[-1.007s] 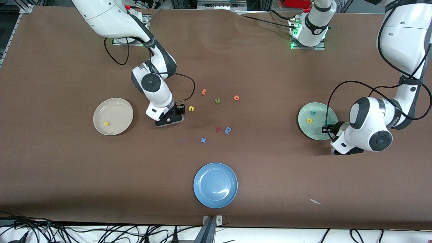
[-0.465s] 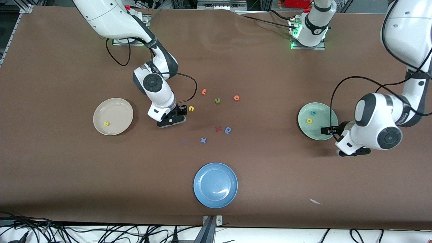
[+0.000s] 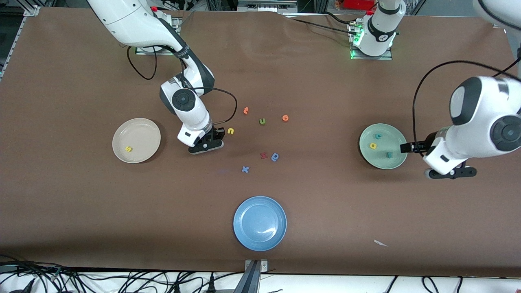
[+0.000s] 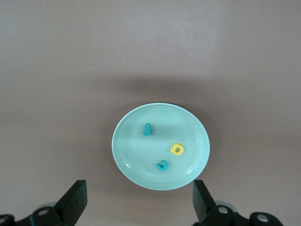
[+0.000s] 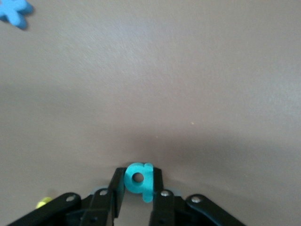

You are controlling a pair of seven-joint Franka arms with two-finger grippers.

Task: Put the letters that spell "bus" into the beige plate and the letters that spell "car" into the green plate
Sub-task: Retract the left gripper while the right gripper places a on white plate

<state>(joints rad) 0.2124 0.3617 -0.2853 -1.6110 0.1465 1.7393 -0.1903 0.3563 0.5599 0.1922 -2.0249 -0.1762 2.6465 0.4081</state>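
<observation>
Three letters already lie in the green plate [image 3: 383, 146]: the teal c [image 3: 378, 136], the yellow a [image 3: 373, 145] and the teal r [image 3: 389, 154], so "car" looks complete. The left wrist view shows all three apart from one another inside the rim. The left claw [image 3: 449, 174] hangs released with its jaws spread wide and holding nothing, over the bare surface [image 3: 366, 211] just beside that plate toward the left arm's end.

The "bus" half is judged one third done. Only the yellow s [image 3: 128, 149] rests in the beige plate [image 3: 136, 140]. The right claw [image 5: 138, 188] is down at the surface near the beige plate and clenched on the teal b [image 5: 139, 178], whose round bowl shows between the fingers in the right wrist view. The yellow u [image 3: 230, 131] lies on the surface just beside that claw, not yet picked up.

Left to do: carry the b to the beige plate, then fetch the yellow u. The olive u [image 3: 262, 121], the orange letters and the blue plate [image 3: 259, 223] need no handling.
</observation>
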